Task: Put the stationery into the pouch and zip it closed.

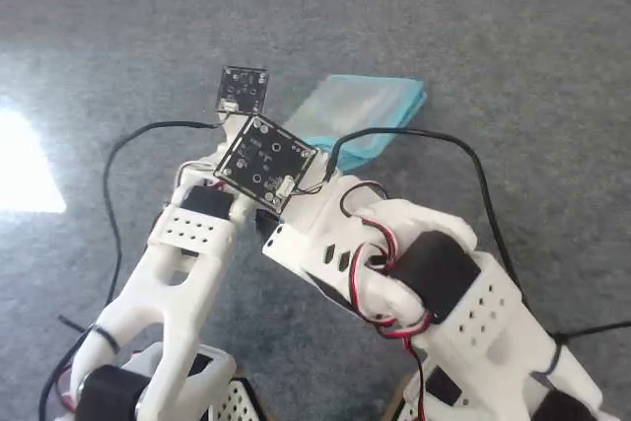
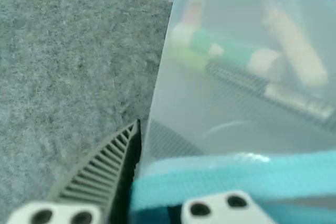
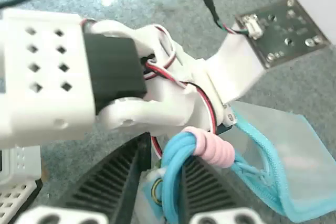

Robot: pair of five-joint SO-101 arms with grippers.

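Turquoise-zipped translucent plastic pouch (image 1: 360, 110), pens (image 2: 231, 59) inside, lies at one o'clock just beyond both tools, my left tool (image 2: 173, 182) pinching its near corner, my right tool (image 3: 163, 182) pinching the blue cord pull (image 3: 176, 153).

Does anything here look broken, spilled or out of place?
Nothing stands out. The pens lie inside the pouch, nothing has spilled on the grey table, and the right gripper grips the blue zipper cord.
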